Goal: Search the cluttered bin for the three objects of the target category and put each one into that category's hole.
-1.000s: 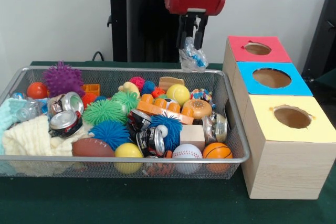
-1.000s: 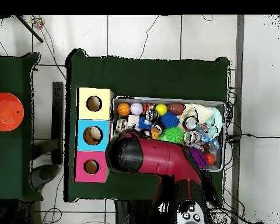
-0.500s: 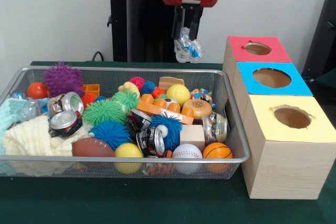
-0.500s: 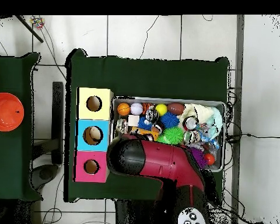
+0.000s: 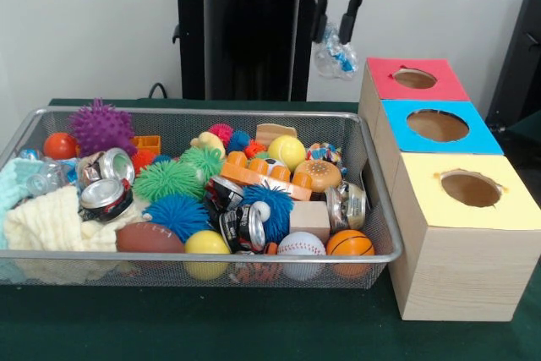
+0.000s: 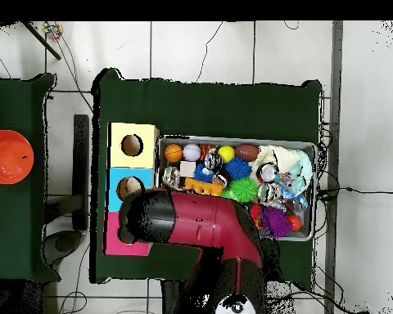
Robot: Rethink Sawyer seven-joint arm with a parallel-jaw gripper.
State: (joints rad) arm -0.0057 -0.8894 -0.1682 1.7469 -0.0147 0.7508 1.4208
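The gripper (image 5: pixel 336 24) fingers pinch a crumpled clear plastic bottle (image 5: pixel 335 56), hanging beside the red-topped wooden box (image 5: pixel 385 84). Better to centre it above the round hole (image 5: pixel 414 79) before letting go.

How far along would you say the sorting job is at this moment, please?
Done: nothing clearly delivered; something pale shows inside the blue box's hole. In hand: the gripper holds a crumpled clear plastic bottle in the air beside the red box, not yet over its hole. Left: dropping it, then searching the wire bin.

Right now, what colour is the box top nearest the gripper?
Red box top; the front view shows it best.
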